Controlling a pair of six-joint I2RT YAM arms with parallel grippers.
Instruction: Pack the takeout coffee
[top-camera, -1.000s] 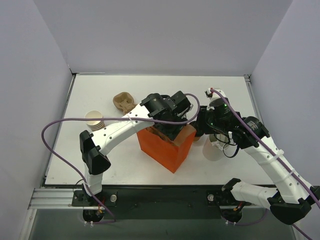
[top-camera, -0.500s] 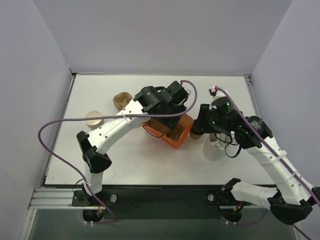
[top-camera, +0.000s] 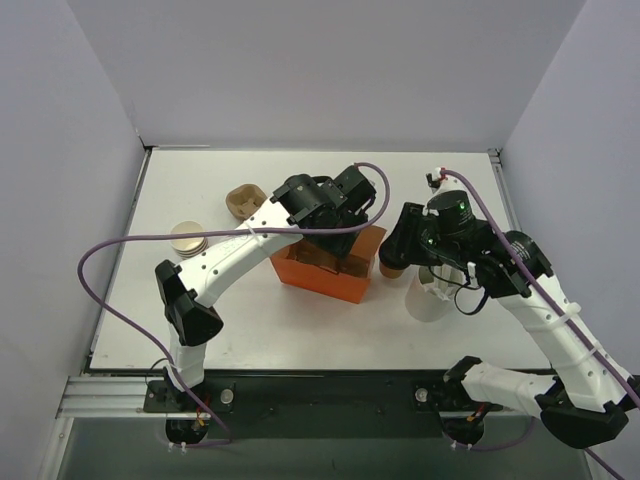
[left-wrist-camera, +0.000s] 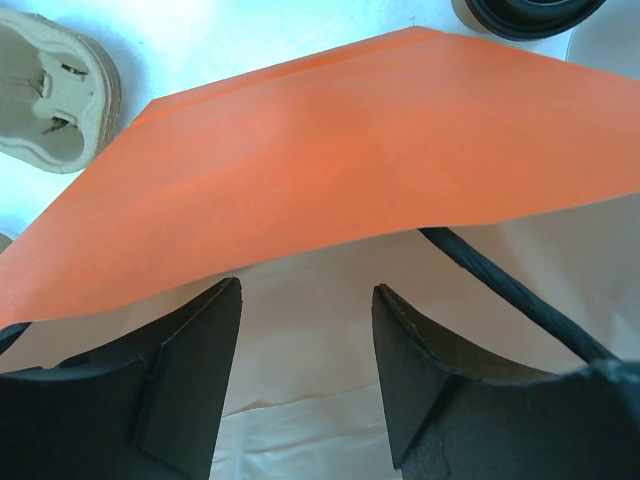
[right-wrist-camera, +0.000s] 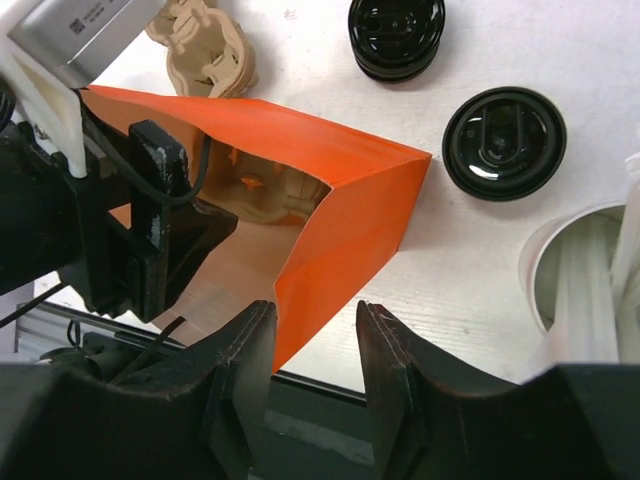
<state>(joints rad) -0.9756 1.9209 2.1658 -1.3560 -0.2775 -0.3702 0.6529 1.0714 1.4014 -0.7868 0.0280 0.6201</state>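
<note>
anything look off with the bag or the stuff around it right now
The orange bag is upright, mouth gaping, with the left gripper reaching inside. The takeout coffee stands outside, beside it.

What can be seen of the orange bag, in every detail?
The bag is orange paper outside, pale tan inside, with sharp folded corners. It sits on the white table between the arms, its mouth open toward the overhead camera. The left end effector reaches into the mouth, fingers apart. One folded corner shows between the fingers of the right end effector; whether they pinch it is unclear. A tan moulded thing shows inside.
</note>
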